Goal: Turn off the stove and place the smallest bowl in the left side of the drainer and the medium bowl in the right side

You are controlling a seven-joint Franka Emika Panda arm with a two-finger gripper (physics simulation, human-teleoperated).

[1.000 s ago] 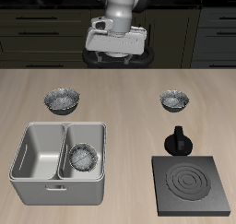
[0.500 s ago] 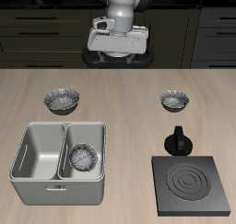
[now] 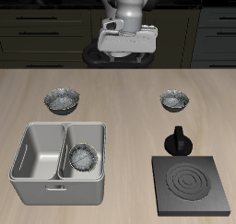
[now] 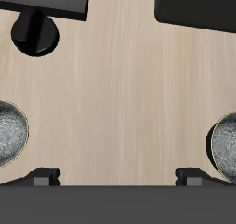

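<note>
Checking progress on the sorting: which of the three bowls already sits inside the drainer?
The bowl in the drainer compartment nearer the stove; the other two bowls stand farther back on the bare table.

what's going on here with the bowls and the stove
A Franka arm's gripper hangs high over the back of the table, holding nothing. The stove coil looks dark, with its knob beside it. One crinkled metal bowl already sits in one compartment of the drainer; the other compartment is empty. Two more bowls are out on the table, one behind the drainer and one behind the knob.
</note>
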